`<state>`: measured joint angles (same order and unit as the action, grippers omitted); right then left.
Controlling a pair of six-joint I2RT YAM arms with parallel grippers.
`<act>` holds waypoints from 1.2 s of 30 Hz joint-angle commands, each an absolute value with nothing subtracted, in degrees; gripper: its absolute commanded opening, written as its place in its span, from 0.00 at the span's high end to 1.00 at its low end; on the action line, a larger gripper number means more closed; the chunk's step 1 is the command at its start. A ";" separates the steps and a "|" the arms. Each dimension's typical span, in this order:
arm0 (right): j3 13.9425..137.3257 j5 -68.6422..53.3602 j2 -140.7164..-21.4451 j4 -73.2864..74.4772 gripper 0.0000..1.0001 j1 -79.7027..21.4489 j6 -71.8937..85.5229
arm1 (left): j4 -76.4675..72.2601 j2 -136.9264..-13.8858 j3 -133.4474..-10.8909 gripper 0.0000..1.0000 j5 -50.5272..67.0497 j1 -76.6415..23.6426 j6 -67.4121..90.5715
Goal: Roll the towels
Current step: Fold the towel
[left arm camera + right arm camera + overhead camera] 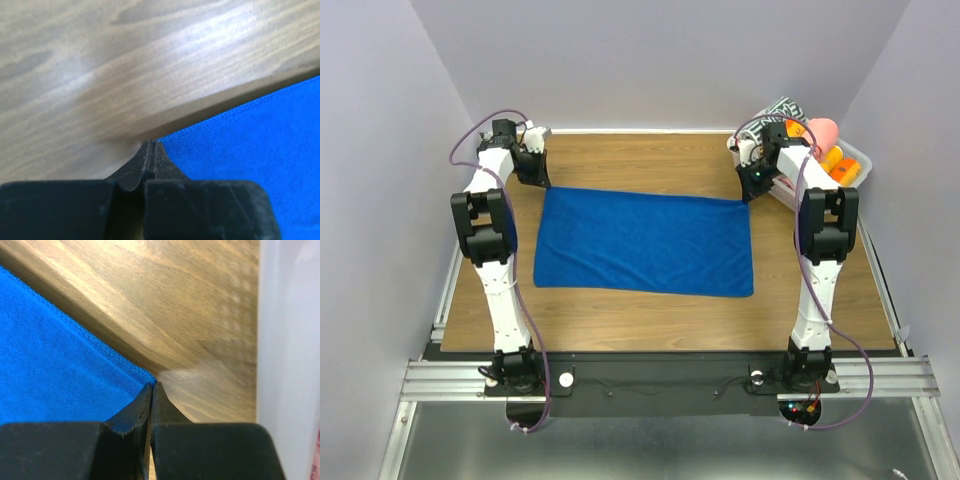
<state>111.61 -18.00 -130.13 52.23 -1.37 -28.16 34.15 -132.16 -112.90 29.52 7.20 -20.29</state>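
Note:
The royal blue towel (645, 243) lies spread flat on the wooden table. My left gripper (541, 183) is at its far left corner, jaws shut on the tip of that corner (167, 140). My right gripper (750, 194) pinches the far right corner (142, 375) in the same way. In both wrist views a dark shadow runs under the towel's far hem, so the edge sits slightly off the wood. The left gripper (151, 143) and the right gripper (153, 385) show no gap between their fingers. A salmon pink towel (823, 130) sits bundled in the bin at the far right.
A white plastic bin (865, 158) stands at the far right corner, close behind the right arm, with orange rolls (836, 162) and a black-and-white patterned roll (783, 107) in it. Its white wall (287, 350) fills the right side of the right wrist view. Purple walls enclose the table.

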 commanded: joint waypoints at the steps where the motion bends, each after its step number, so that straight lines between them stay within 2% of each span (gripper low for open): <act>1: 114.60 -18.19 -127.88 51.77 0.99 -0.79 -28.21 | 36.12 -130.97 -116.81 1.00 30.49 7.47 -20.83; 6: 114.35 -19.42 -125.52 52.03 0.99 -0.70 -28.48 | 34.72 -124.55 -110.57 1.00 32.43 7.47 -22.75; 12: 107.86 -21.18 -120.33 52.03 0.99 -0.70 -29.88 | 35.77 -115.24 -102.84 1.00 33.13 7.65 -27.24; 36: 83.42 -21.53 -100.90 52.12 0.99 -0.79 -35.51 | 39.37 -97.03 -74.72 1.00 36.21 12.39 -43.76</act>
<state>85.49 -21.17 -104.88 52.31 -1.19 -33.82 37.54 -101.45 -77.03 34.61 11.60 -39.05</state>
